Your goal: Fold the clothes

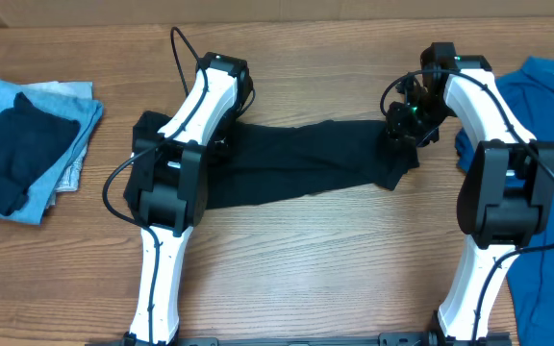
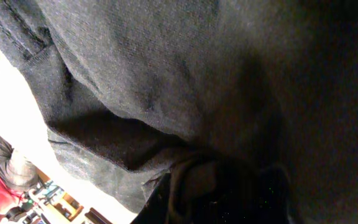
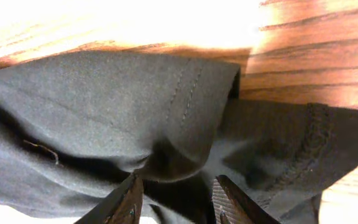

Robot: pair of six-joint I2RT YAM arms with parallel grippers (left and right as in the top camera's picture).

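A black garment (image 1: 296,159) lies stretched across the middle of the wooden table between my two arms. My left gripper (image 1: 224,142) is at its left end. In the left wrist view the dark cloth (image 2: 166,81) fills the frame and bunches into the jaws (image 2: 222,193), which look shut on it. My right gripper (image 1: 402,130) is at the garment's right end. In the right wrist view its two fingers (image 3: 176,199) stand apart, with a fold of the black cloth (image 3: 104,112) bulging between them. A hemmed corner (image 3: 309,143) lies flat on the wood.
A pile of folded clothes, dark blue on light blue (image 1: 27,144), sits at the far left. A blue garment (image 1: 546,106) lies at the right edge, partly under the right arm. Bare wood (image 1: 315,259) shows in front of the black garment.
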